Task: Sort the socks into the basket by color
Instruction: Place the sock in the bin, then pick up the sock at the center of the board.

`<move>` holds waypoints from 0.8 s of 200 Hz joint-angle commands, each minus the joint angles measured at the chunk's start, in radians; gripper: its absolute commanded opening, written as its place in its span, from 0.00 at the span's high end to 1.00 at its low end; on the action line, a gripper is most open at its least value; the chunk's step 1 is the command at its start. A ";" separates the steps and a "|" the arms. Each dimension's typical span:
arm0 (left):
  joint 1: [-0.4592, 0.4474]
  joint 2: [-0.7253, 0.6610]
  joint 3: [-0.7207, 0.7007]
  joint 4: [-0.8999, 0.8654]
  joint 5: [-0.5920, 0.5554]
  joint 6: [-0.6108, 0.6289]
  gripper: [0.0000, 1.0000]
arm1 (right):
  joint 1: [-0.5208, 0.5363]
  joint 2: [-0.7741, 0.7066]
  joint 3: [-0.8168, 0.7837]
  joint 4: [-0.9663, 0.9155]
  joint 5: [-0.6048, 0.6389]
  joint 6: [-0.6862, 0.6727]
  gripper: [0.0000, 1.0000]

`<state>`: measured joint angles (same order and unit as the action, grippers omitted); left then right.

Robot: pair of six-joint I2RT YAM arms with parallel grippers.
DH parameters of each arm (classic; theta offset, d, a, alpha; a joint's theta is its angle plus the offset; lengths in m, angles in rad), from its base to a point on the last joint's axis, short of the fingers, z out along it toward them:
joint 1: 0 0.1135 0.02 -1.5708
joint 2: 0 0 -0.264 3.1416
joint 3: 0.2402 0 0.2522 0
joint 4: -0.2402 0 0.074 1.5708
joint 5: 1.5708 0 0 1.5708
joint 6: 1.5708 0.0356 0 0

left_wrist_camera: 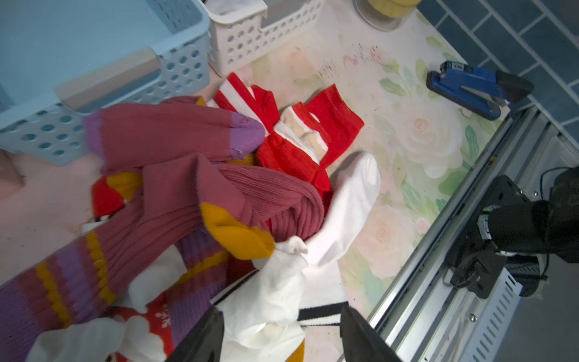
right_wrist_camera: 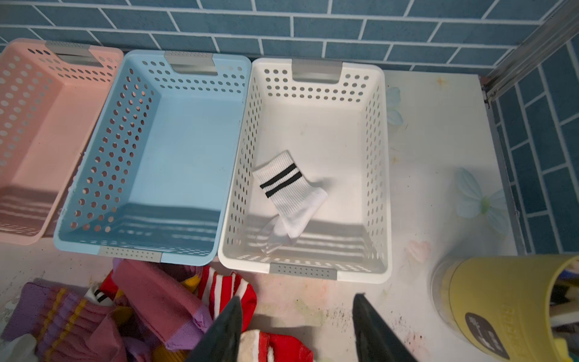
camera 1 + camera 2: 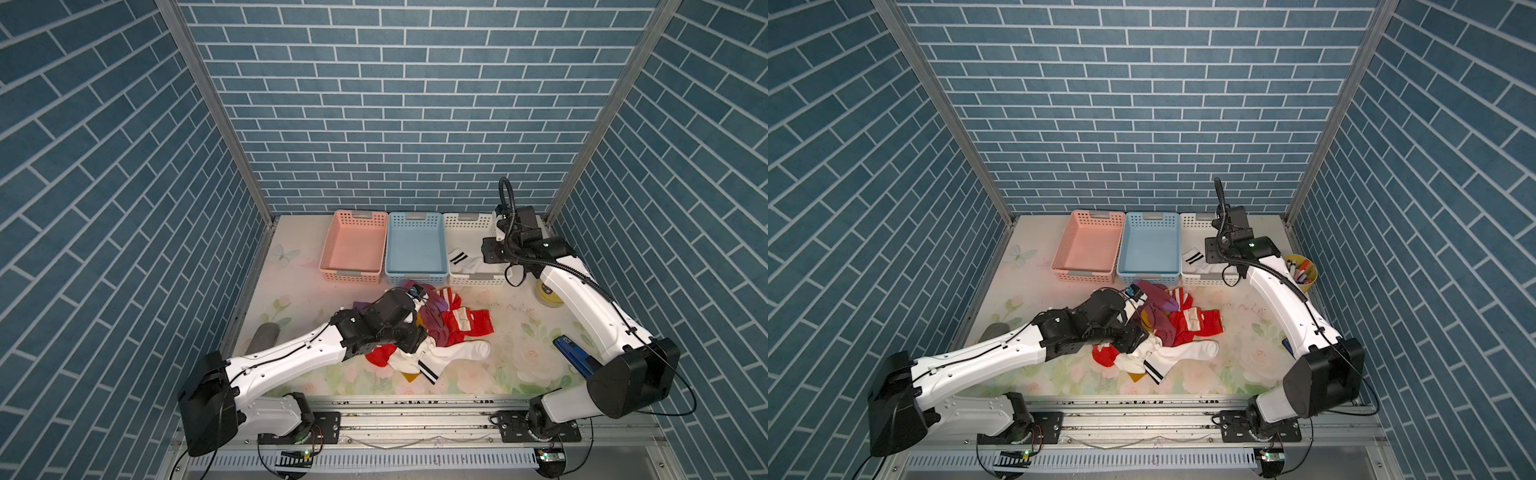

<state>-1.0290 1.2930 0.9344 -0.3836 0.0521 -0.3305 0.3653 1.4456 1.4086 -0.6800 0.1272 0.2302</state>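
Note:
The socks lie in a heap (image 3: 440, 328) in front of the baskets: purple ones with orange patches (image 1: 175, 134), red ones with white stripes (image 1: 332, 125) and white ones with black cuff stripes (image 1: 351, 203). My left gripper (image 1: 280, 310) is down in the near side of the heap (image 3: 1133, 336). Its jaws are open, astride a bunched white sock (image 1: 275, 282). One white sock (image 2: 291, 191) lies in the white basket (image 2: 387, 175). My right gripper (image 2: 297, 296) hovers open at that basket's near end (image 3: 490, 249), nothing between its fingers.
A pink basket (image 3: 353, 249) and a blue basket (image 3: 415, 249) stand side by side left of the white one, against the back wall. A yellow cup of pens (image 3: 1302, 270) sits at the right. A blue stapler (image 3: 571, 353) lies under the right arm.

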 commanded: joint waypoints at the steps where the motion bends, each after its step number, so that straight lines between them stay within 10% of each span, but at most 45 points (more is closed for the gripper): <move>1: -0.073 0.040 0.015 0.038 -0.064 -0.019 0.34 | -0.005 -0.058 -0.042 0.004 0.018 0.064 0.40; 84: -0.267 0.359 0.266 -0.071 -0.369 0.023 0.32 | -0.083 -0.147 -0.140 -0.029 0.026 0.097 0.34; 160: -0.290 0.591 0.427 -0.114 -0.387 0.070 0.32 | -0.224 -0.248 -0.220 -0.051 -0.046 0.103 0.31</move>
<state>-1.3113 1.8389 1.3178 -0.4561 -0.3138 -0.2832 0.1631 1.2354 1.2022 -0.6991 0.1085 0.2951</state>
